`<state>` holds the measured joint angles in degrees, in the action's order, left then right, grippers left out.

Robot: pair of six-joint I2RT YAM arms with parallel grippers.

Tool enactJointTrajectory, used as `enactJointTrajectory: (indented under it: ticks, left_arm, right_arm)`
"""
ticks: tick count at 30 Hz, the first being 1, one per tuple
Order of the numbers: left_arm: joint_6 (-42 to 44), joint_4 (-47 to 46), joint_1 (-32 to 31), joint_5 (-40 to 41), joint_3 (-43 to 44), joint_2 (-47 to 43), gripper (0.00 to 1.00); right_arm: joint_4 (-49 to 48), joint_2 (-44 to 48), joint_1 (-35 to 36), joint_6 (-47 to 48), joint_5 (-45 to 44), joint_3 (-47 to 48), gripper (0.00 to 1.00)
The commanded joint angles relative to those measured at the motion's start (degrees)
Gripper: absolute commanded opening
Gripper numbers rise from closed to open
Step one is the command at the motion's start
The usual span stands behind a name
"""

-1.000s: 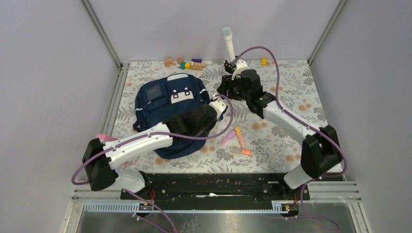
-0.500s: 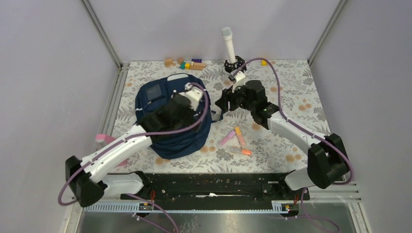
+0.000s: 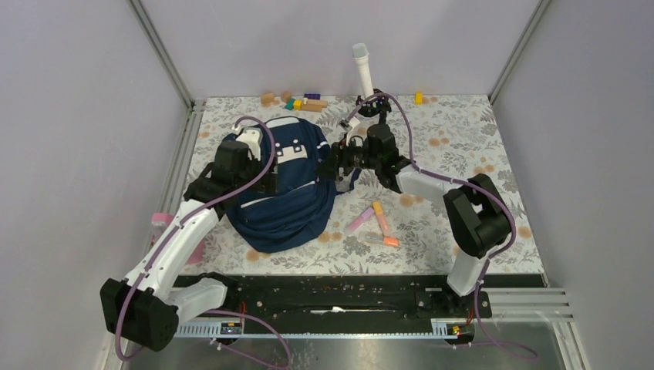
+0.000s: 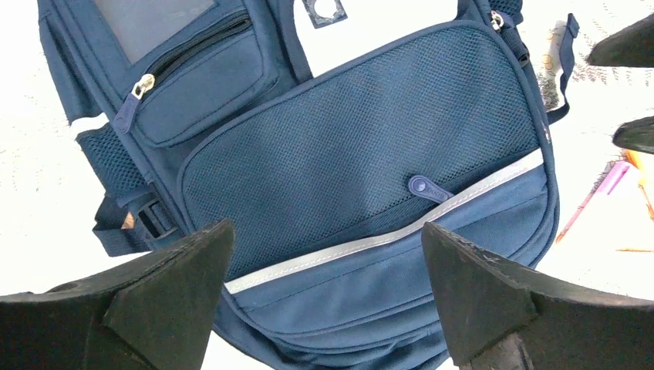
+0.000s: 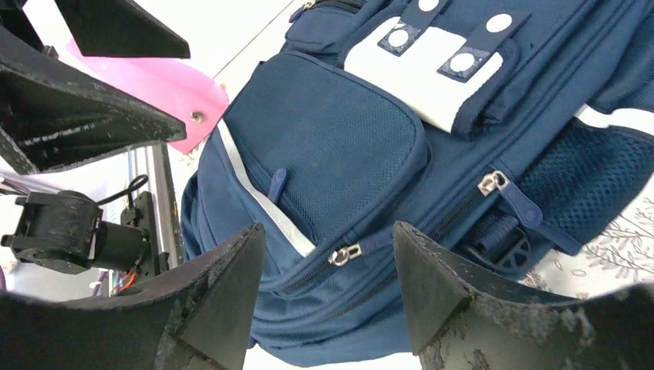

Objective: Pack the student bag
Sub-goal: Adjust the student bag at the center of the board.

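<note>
The student bag (image 3: 289,204), a navy backpack with white patches, lies flat on the left half of the table. Its zippers look closed. My left gripper (image 3: 270,177) hovers over the bag's upper left part, open and empty. In the left wrist view its fingers (image 4: 162,297) stand wide apart above the mesh front pocket (image 4: 362,146) and grey stripe. My right gripper (image 3: 331,166) is at the bag's right edge, open and holding nothing. In the right wrist view the bag (image 5: 339,139) fills the frame, and a metal zipper pull (image 5: 345,254) lies between the right gripper's (image 5: 332,250) fingers.
Three pens lie right of the bag: a pink one (image 3: 359,220) and two orange ones (image 3: 381,218) (image 3: 383,240). Coloured blocks (image 3: 299,101) and a yellow block (image 3: 419,98) sit at the back, beside a white upright tube (image 3: 363,71). A pink item (image 3: 163,220) lies at the left edge.
My left gripper opened and swung from the bag's right side back and left over the bag. The right arm reached left toward the bag's right edge, its jaws widening.
</note>
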<state>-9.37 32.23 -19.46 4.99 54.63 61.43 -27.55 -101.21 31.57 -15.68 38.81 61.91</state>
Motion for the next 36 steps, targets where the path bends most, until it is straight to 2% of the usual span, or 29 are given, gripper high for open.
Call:
enactJointTrajectory:
  ticks: [1, 17, 20, 25, 30, 32, 36]
  left_arm:
    - [-0.39, -1.65, 0.39, -3.55, 0.98, 2.59, 0.97]
    - [-0.22, -0.77, 0.57, -1.45, 1.79, 5.98, 0.98]
    - [-0.14, -0.79, 0.57, -1.26, 1.71, 6.06, 0.98]
    - [0.1, -0.62, 0.57, -0.01, 1.7, 6.22, 0.98]
    - [0.22, -0.64, 0.57, 0.45, 1.36, 6.2, 0.99]
    - [0.39, -0.73, 0.57, 0.17, 1.35, 6.39, 0.99]
    - [0.7, -0.7, 0.57, 0.31, 1.29, 6.8, 0.99]
  right_arm:
    - [-4.76, -2.56, 1.93, -4.33, 1.73, 4.14, 0.69]
    - [-2.29, -8.23, 7.1, -6.88, 0.84, 4.86, 0.69]
    - [-1.44, -7.38, 9.08, -7.17, 0.02, 3.76, 0.69]
    - [2.97, -4.81, 12.4, -8.92, -6.4, 0.96, 0.66]
    - [1.93, -0.6, 13.68, -13.07, -9.93, -3.74, 0.65]
    - [2.38, 1.34, 13.69, -11.66, -11.05, -4.55, 0.66]
    - [5.65, 4.65, 13.19, -2.74, -14.58, -3.91, 0.67]
